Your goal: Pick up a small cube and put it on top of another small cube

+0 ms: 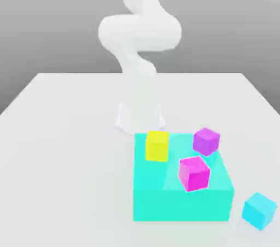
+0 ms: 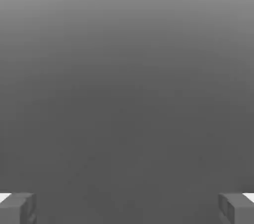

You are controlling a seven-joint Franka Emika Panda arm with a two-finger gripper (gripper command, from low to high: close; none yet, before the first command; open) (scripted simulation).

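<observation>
Cyan cube (image 1: pixel 259 211): sitting on the table (image 1: pixel 65 185), beside the block, probably awaiting use. Block (image 1: pixel 180 205): teal, flat-topped, seemingly serving as a stand. Magenta cube (image 1: pixel 194 174): resting there, turned askew. Purple (image 1: pixel 206 142) and yellow (image 1: pixel 157 146) cubes: sitting farther back on it. Arm (image 1: pixel 140 32): white, smooth, rounded, standing behind. Gripper (image 2: pixel 127 209): holding nothing, fingers standing wide, presumably for admitting a cube.

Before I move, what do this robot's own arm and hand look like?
The arm is plain white, with smooth, rounded segments and a bulging joint, rising from a white base that flares at the bottom. I can make out no cables or markings on it. The hand has two blocky dark grey fingers.
</observation>
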